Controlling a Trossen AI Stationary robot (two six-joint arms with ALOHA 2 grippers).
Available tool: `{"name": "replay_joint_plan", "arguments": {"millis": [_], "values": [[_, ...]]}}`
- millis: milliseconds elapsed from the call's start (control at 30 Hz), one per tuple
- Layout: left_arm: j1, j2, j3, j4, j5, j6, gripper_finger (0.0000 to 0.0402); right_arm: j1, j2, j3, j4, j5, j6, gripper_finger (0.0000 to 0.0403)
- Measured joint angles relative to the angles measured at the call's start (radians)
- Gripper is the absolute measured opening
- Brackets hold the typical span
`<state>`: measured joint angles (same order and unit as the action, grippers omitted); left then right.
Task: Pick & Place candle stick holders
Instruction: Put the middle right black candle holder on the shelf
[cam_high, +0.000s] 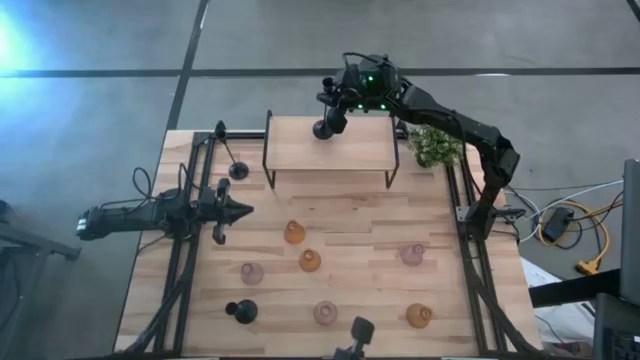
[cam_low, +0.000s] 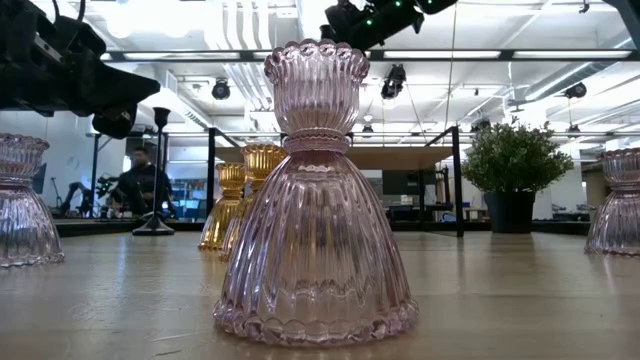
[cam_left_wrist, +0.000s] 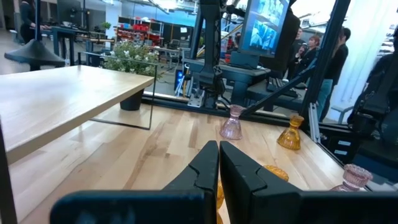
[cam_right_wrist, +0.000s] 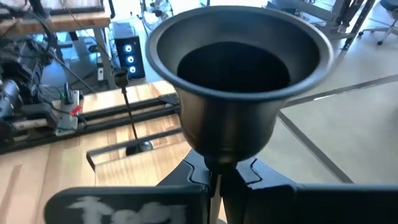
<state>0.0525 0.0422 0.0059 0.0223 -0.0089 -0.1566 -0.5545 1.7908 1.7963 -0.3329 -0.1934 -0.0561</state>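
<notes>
Over the back edge of the small raised wooden shelf with thin black metal legs (cam_high: 330, 143), toward twelve o'clock on the table, the right gripper (cam_high: 332, 112) held a black metal candle stick holder with a flared cup and a thin stem (cam_right_wrist: 239, 81), its jaws closed on the stem just under the cup. In the high view that holder's dark round end (cam_high: 322, 129) showed over the shelf top; whether it touched the wood could not be told.

The step in hand looked like setting this holder on the shelf. Doing it well would call for keeping the stem plumb, lowering until the base sat flat, and only then easing the jaws apart, since a top-heavy cup on a narrow stem would likely tip if let go on a tilt. A spot well in from the edge seemed safer, away from the small green bushy plant (cam_high: 435, 146) at two o'clock.

The left gripper (cam_high: 243, 211) waited at nine o'clock with its jaws closed on nothing. A second black thin-stemmed holder (cam_high: 236, 168) stood at ten o'clock and a third, short black one (cam_high: 241, 311) at seven o'clock. Six squat ribbed glass holders, pink (cam_high: 325, 313) and amber (cam_high: 294, 233), stood spread across the middle and the six o'clock side.
</notes>
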Motion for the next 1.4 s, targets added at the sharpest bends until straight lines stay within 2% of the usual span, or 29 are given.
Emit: {"name": "replay_joint_plan", "arguments": {"millis": [167, 367, 500, 767, 1400], "values": [[0.000, 0.000, 0.000, 0.001, -0.019, 0.001, 0.0019, 0.000, 0.000, 0.042, -0.062, 0.001, -0.005, 0.0008], [0.000, 0.000, 0.000, 0.002, -0.019, 0.000, 0.0019, 0.000, 0.071, 0.105, -0.112, -0.041, -0.029, 0.0008], [0.000, 0.000, 0.000, 0.002, -0.020, 0.000, 0.0019, 0.002, 0.130, 0.183, -0.122, -0.044, -0.031, 0.0008], [0.000, 0.000, 0.000, 0.002, -0.020, 0.002, 0.0019, 0.002, 0.223, 0.341, -0.262, -0.050, -0.066, 0.0008], [0.000, 0.000, 0.000, 0.002, -0.019, 0.006, 0.0019, 0.000, 0.219, 0.266, -0.195, -0.051, -0.078, 0.0008]]}}
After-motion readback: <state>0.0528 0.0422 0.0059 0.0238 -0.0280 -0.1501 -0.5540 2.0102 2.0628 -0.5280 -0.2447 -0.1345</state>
